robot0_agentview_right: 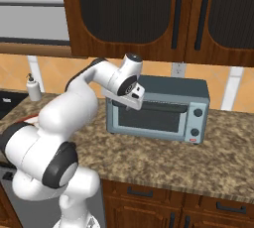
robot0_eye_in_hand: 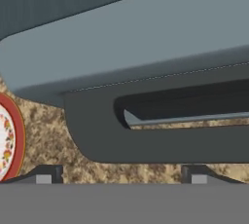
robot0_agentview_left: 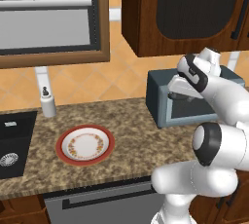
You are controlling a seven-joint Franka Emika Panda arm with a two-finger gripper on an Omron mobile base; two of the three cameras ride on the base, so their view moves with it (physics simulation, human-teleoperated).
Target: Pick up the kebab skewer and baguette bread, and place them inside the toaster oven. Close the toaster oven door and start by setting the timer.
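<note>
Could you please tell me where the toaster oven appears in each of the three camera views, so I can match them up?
Left base view: toaster oven at right of centre, on the counter, partly behind the arm.
Right base view: centre to right, door facing the camera, knobs on its right.
Hand view: fills the upper part, seen close from above.
Shared landmark: the red-rimmed plate, also at the hand view's left edge.

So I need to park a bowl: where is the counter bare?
Bare counter lies between the plate and the toaster oven, and in front of and right of the oven. It is crowded at the oven's upper left, where the end effector hovers.
</note>
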